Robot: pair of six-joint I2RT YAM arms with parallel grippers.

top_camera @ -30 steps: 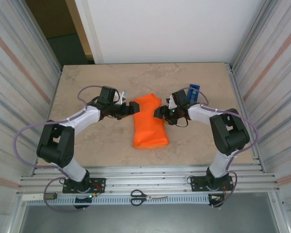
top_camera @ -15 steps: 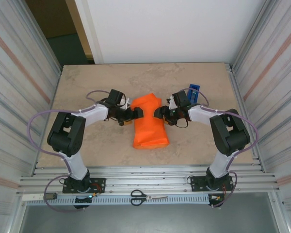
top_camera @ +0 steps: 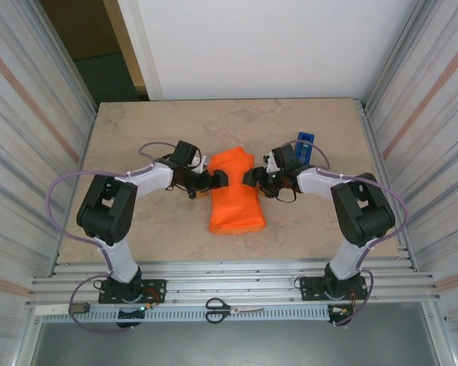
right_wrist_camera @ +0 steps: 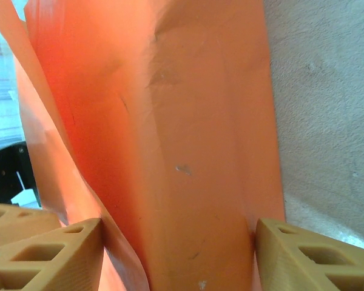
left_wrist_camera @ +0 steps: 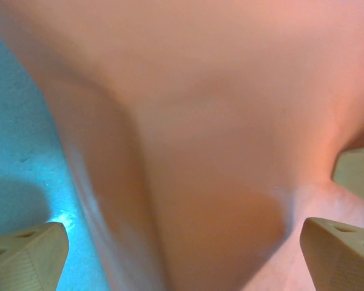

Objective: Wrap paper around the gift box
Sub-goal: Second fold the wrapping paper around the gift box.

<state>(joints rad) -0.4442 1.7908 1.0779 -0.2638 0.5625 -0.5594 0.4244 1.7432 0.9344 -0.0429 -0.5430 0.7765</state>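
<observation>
On the bench, the left fingers have closed in and spread wide around the paper; the right fingers stay clamped on it.

The beige table carries the folded orange paper and a blue dispenser.
</observation>
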